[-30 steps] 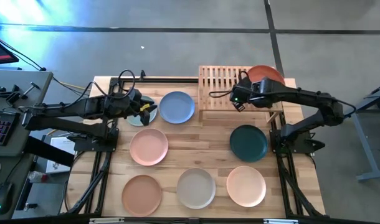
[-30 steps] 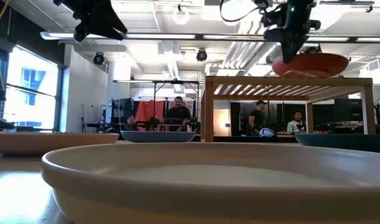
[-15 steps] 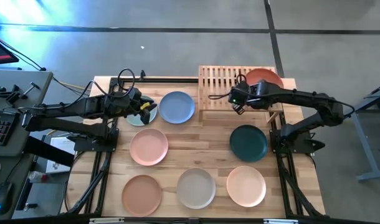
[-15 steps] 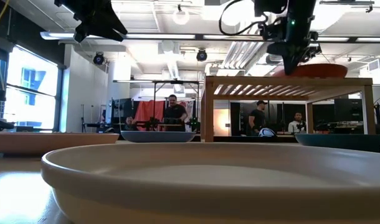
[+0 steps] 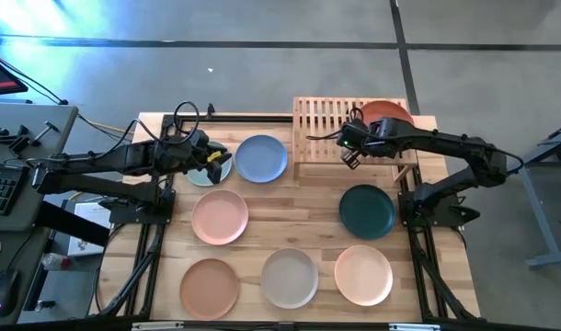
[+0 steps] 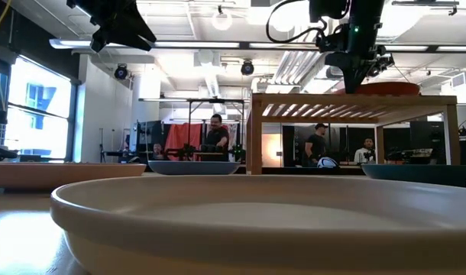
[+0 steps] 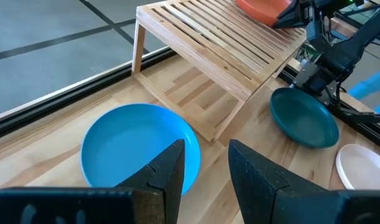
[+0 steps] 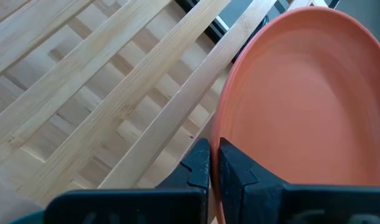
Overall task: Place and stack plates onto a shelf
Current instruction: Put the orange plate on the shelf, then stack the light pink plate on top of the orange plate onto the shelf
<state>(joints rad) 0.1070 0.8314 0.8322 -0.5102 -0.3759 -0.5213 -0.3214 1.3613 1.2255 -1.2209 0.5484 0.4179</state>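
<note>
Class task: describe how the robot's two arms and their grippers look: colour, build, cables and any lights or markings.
Both arms are dark, slim and jointed, with black cables looping along them. The left gripper has two flat, broad black fingers. The right gripper has matching dark fingers, and a small green light glows near that wrist in the high view. No lettering or markings are readable.

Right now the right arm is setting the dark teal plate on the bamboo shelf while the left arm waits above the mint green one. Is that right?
Not quite: the plate on the shelf under the right gripper is the red-orange plate, as the high view shows. The dark teal plate lies on the table. The left gripper does wait above the mint green plate.
</note>
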